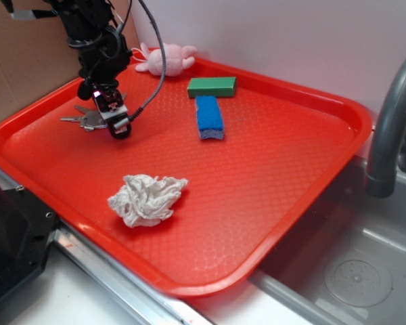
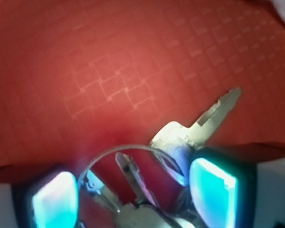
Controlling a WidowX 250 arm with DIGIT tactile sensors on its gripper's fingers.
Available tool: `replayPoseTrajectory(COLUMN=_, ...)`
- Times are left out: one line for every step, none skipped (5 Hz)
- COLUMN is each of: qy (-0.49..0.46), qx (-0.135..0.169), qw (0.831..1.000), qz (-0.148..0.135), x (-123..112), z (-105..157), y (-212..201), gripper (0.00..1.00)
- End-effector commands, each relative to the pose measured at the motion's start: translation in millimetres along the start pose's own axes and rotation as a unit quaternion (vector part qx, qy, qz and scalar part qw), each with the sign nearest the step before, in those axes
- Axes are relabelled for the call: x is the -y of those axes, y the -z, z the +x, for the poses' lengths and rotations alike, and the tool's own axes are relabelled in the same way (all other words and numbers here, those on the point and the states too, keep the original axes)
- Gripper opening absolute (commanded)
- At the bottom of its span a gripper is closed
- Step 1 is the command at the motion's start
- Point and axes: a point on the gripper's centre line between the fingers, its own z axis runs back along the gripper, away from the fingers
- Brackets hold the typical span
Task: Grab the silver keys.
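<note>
The silver keys [image 1: 86, 120] lie fanned on a ring at the far left of the red tray [image 1: 271, 169]. My gripper [image 1: 115, 122] is lowered onto them, right at the tray surface. In the wrist view the gripper [image 2: 133, 194] is open, and the keys [image 2: 180, 137] and their ring lie between the two glowing blue pads [image 2: 213, 190]. The ring's left edge sits close to the left pad and a key head rests against the right pad. One key blade points up and to the right, beyond the fingers. The bunch's lower part is cut off by the frame.
On the tray are a blue sponge [image 1: 209, 116], a green block [image 1: 212, 87] behind it, a pink plush toy [image 1: 166, 57] at the back rim and a crumpled white cloth [image 1: 147, 199] near the front. A grey faucet [image 1: 392, 122] and sink [image 1: 352, 271] stand to the right.
</note>
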Motion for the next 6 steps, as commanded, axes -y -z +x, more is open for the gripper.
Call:
replayPoseTrajectory(qy=-0.015, qx=-0.008, qw=1.000, qz=0.015, x=-9, z=1, y=11, gripper=1.00)
replayPoseTrajectory(qy=-0.015, qx=-0.010, qw=1.000, qz=0.007, x=-8, z=0, y=12, gripper=1.00)
replayPoseTrajectory(qy=-0.007, qx=-0.015, qw=1.000, qz=-0.009, x=6, z=-5, y=12, gripper=1.00)
replayPoseTrajectory(qy=-0.001, qx=-0.014, qw=1.000, qz=-0.023, x=21, z=-15, y=2, gripper=1.00)
replayPoseTrajectory(qy=-0.007, qx=-0.011, qw=1.000, qz=-0.028, x=26, z=-22, y=-4, gripper=1.00)
replayPoseTrajectory(qy=-0.016, qx=-0.017, qw=0.999, qz=-0.026, x=20, z=-21, y=1, gripper=1.00)
